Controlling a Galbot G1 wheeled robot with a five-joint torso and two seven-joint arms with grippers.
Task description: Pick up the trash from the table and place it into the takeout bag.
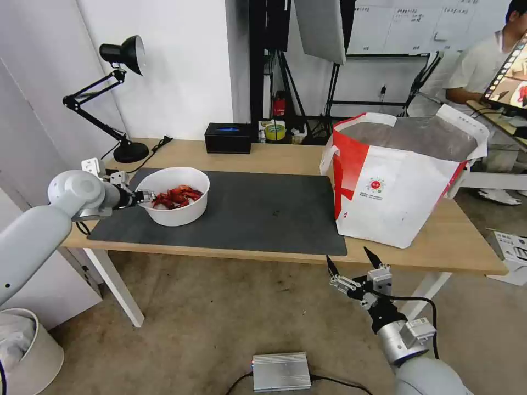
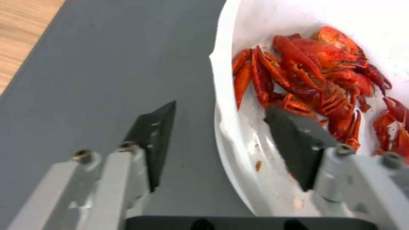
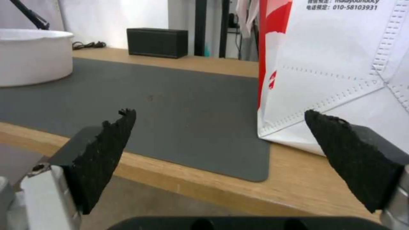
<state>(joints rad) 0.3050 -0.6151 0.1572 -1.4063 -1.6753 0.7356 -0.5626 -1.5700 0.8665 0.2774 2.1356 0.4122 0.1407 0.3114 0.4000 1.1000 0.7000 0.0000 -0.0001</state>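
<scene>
Step in hand: gripping the white bowl by its near rim, judged from the left wrist view
Left end effector: at centre left of the head view, partly closed, still closing and holding nothing; in the left wrist view one finger outside the wall over the dark mat, the other finger inside over the bowl's floor, rim between them
Bowl: left part of the mat, centre left of the head view, upright, with red crayfish shells heaped inside
Right end effector: lower centre right of the head view, below the front edge of the bench, spread wide and empty, idle
Takeout bag: right of frame on the bench, standing upright, mouth open with silver lining showing, well apart from the bowl
Doing it well: close squarely on the rim so the wall sits deep between the pads, not at the tips
Inner finger: keep clear of the shells so none get pinched or flicked out
Risk: thin wall already looks dented near the rim; a hard squeeze could buckle it, a one-sided hold could tip the load
Lift: probably best kept level and slow, high enough to clear the bag's top edge
</scene>
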